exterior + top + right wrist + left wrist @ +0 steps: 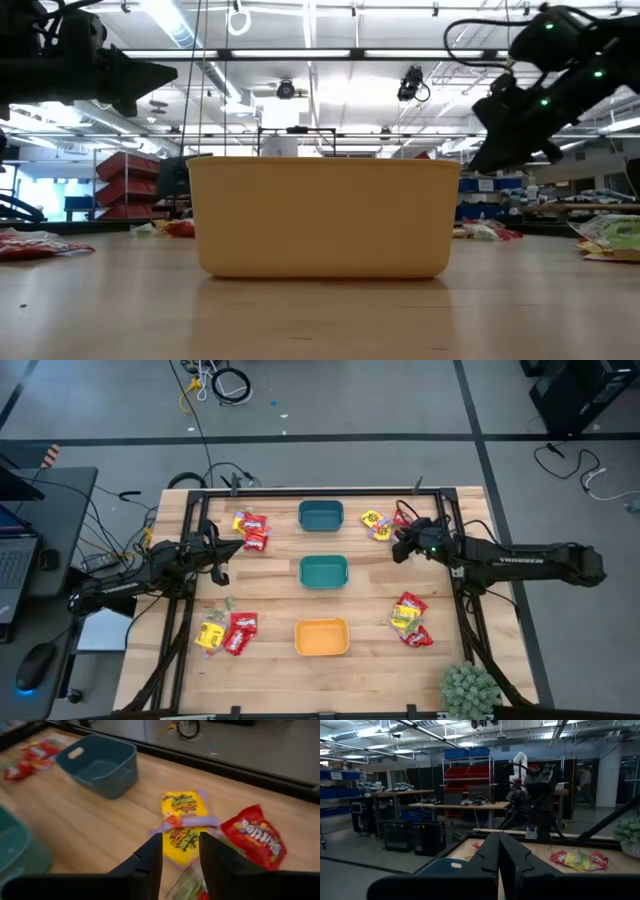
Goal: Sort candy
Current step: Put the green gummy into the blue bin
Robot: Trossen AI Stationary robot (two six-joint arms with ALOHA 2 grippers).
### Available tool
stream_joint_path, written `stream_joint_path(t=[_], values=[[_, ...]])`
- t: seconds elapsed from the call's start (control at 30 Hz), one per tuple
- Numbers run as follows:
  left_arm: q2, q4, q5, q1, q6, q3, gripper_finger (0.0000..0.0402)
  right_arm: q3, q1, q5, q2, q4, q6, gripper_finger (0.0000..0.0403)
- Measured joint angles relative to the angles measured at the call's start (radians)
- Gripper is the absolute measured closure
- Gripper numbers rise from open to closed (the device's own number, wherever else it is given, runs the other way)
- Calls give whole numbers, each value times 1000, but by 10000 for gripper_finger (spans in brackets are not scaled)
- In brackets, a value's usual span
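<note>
Three bins [321, 515] look empty; candy [410, 619] lies in four piles; right gripper [180, 851] parted, empty, over yellow packet [183, 819]; left gripper [498, 851] closed, empty.

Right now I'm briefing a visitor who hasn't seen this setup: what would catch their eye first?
Three bins run down the table's middle: two teal bins and an orange bin nearest the front. Bright candy lies in piles towards each corner. The right hand hangs open above a yellow packet at the far right pile.
</note>
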Motion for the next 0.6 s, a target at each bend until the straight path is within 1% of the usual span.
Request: stream_joint_path(t=[0.13, 0.3, 0.47, 0.6], values=[[0, -19, 0, 0, -1, 0, 396, 73, -46, 2, 119, -15, -34, 265], [0, -41, 0, 0, -6, 0, 396, 184, -104, -6, 271, -130, -66, 242], [0, -47, 0, 0, -7, 0, 396, 269, -125, -120, 388, -229, -70, 235], [0, -85, 0, 0, -8, 0, 396, 301, -123, -225, 458, -267, -66, 235]])
